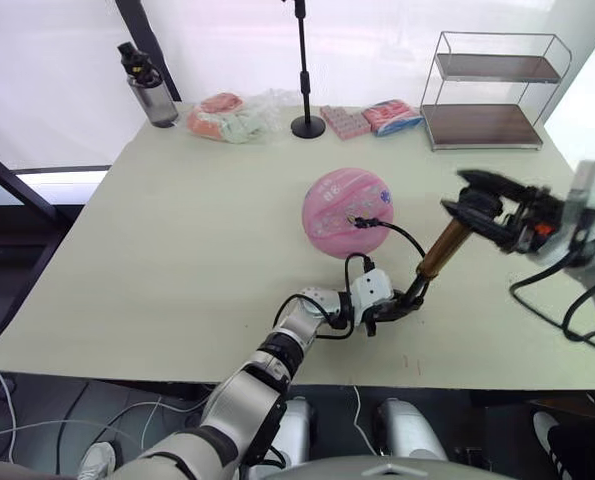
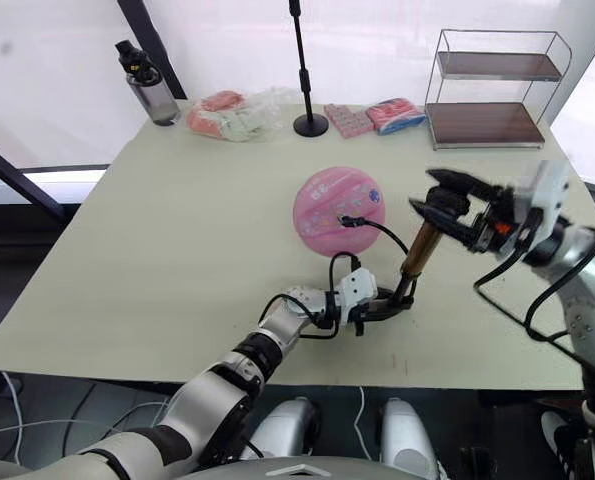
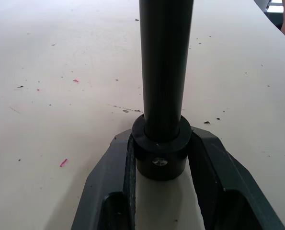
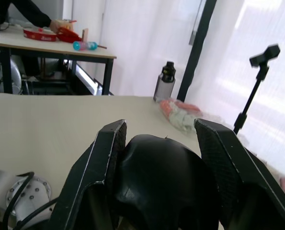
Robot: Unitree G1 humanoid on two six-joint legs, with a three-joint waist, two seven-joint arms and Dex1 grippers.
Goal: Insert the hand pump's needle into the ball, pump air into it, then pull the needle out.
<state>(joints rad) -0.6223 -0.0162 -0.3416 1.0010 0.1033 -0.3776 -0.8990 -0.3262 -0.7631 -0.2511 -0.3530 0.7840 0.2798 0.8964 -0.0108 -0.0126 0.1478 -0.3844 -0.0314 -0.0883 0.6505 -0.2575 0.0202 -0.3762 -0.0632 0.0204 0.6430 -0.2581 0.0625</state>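
- The left gripper [image 1: 385, 308] reaches low over the table [image 1: 177, 250] toward 3 o'clock, forearm nearly flat, and its two fingers are clamped on the black lower end cap of the hand pump [image 1: 441, 250].
- In the left wrist view that cap sits squeezed between the fingers [image 3: 114, 167], with the barrel rising away from them.
- The right gripper [image 1: 474, 205] comes in from 3 o'clock, held above the table, fingers pointing toward 9 o'clock and closed around the pump's black handle; the right wrist view shows the handle wedged between both fingers [image 4: 104, 158].
- The pump leans, its gold barrel climbing from the left gripper up toward 1 o'clock.
- The ball [image 1: 348, 212] rests on the table at 11 o'clock from the pump, near it but apart from both grippers.
- The black hose arcs from the pump's base to the ball's near face; the needle [image 1: 355, 221] is too small to make out, only its black fitting shows against the pink.
- The table is pale and matte, flecked with crumbs; along its far edge stand a bottle [image 1: 145, 85], a stand pole [image 1: 305, 70], soft packets [image 1: 232, 115] and a wire shelf [image 1: 492, 90], before a bright curtained window.
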